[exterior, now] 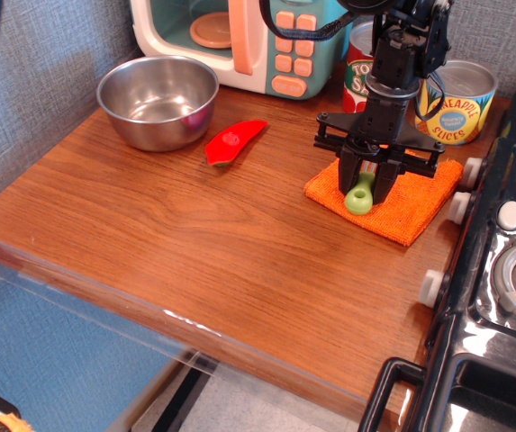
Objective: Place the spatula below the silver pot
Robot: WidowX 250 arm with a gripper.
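My gripper (366, 185) was clenched on the spatula (360, 195), which sat on the cloth (417, 203) at three o'clock. The grasp looked made; next I judged a lift, then a carry toward nine o'clock, setting down on bare wood nearer than the pot (158, 100). The pepper (233, 141) lay beside that path.

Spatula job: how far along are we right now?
Done: the gripper is down over the orange cloth with its fingers closed on the spatula. In hand: the grasp; the spatula looks barely lifted, if at all. Left: carrying it across to the bare wood in front of the silver pot and releasing.
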